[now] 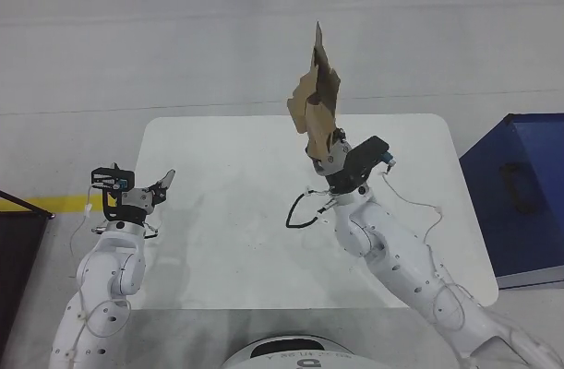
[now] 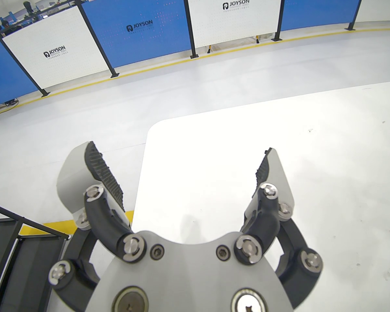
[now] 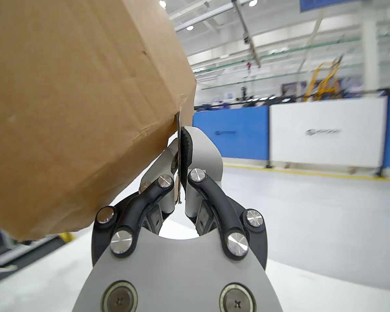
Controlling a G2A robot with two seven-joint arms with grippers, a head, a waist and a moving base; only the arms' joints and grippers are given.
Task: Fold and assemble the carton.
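Right tool (image 3: 182, 137): pressed together on a thin lower edge of the brown carton (image 3: 78, 82), one pad tight against each face of the cardboard. Carried aloft over the far middle of the white counter (image 1: 245, 240), clear of its surface, tilted, partly opened out, with loose flaps pointing up and away from the wrist. Beside that arm, a loop of black cable (image 1: 300, 214) above the counter.

Left tool (image 2: 178, 163): spread wide, nothing between the ribbed pads (image 2: 102, 173), poised over the counter's left edge short of its far left corner, well apart from the carton.

Past the counter's right side, a blue bin (image 1: 531, 194) on the floor. Off the left side, a dark rack (image 1: 9, 249) and a yellow floor stripe (image 1: 51, 201).
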